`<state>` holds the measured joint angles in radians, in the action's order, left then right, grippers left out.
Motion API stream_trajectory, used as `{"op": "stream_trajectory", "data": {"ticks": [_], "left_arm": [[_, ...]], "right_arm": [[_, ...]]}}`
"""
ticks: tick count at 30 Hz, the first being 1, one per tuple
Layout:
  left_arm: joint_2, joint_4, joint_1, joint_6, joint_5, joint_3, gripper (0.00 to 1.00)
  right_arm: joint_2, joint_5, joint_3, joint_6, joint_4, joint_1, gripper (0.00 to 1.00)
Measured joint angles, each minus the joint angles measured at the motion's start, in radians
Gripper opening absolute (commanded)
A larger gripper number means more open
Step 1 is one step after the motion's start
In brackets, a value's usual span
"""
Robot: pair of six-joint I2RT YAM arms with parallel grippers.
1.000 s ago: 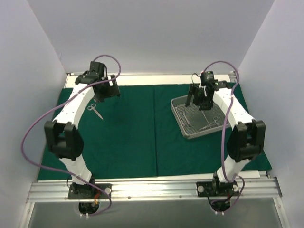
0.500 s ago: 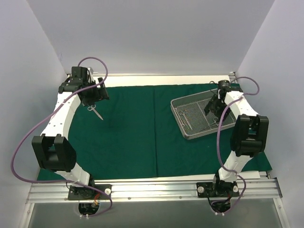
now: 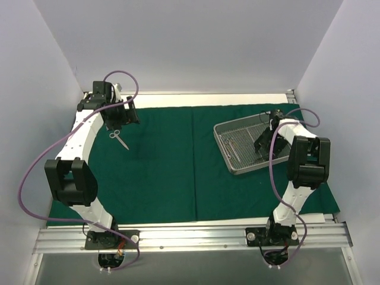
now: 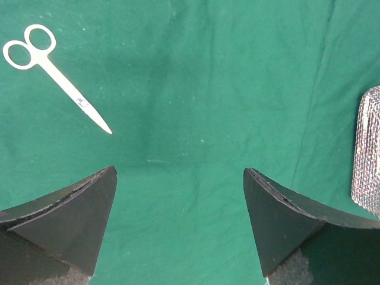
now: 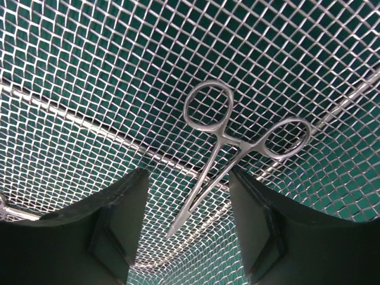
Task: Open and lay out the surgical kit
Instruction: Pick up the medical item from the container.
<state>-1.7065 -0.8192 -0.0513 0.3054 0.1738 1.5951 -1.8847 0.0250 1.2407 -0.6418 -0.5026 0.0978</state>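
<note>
The dark green drape (image 3: 160, 166) lies spread flat over the table. The silver wire-mesh tray (image 3: 233, 138) sits on it at the right. My right gripper (image 3: 264, 144) is low inside the tray, jaws open. In the right wrist view steel forceps (image 5: 221, 155) lie on the tray's mesh (image 5: 89, 71), their tips between my open right gripper's (image 5: 189, 178) fingers. Small steel scissors (image 3: 119, 139) lie on the drape at the far left. My left gripper (image 3: 117, 117) hovers just behind them, open and empty. The left wrist view shows the scissors (image 4: 56, 77) ahead and left of the left gripper (image 4: 179, 172).
White walls close in on the left, back and right. A metal rail (image 3: 190, 234) with both arm bases runs along the near edge. The tray's edge (image 4: 368, 154) shows at the right of the left wrist view. Part of another instrument (image 5: 3, 209) shows at the left edge of the right wrist view.
My right gripper has moved to the tray's right side and down over the forceps. My left arm moved slightly left, now behind the scissors. The scissors have not moved.
</note>
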Motion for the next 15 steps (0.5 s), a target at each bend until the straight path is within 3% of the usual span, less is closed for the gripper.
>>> {"op": "stream_trajectory", "data": {"ticks": [4,6,10,15], "left_arm": [[-0.002,-0.001,0.000,-0.003,0.009,0.000,1.00],[-0.002,0.000,0.000,-0.003,0.011,0.000,0.91],[-0.002,0.001,-0.001,-0.011,0.019,0.000,0.87],[-0.002,0.002,-0.012,-0.024,0.034,0.000,0.83]], "right_arm": [[0.011,-0.007,-0.020,-0.016,0.010,0.008,0.44],[0.018,-0.007,-0.031,-0.019,0.014,0.015,0.35],[0.014,-0.010,-0.031,-0.013,-0.007,0.031,0.19],[-0.019,0.007,0.019,0.040,-0.061,0.038,0.13]]}}
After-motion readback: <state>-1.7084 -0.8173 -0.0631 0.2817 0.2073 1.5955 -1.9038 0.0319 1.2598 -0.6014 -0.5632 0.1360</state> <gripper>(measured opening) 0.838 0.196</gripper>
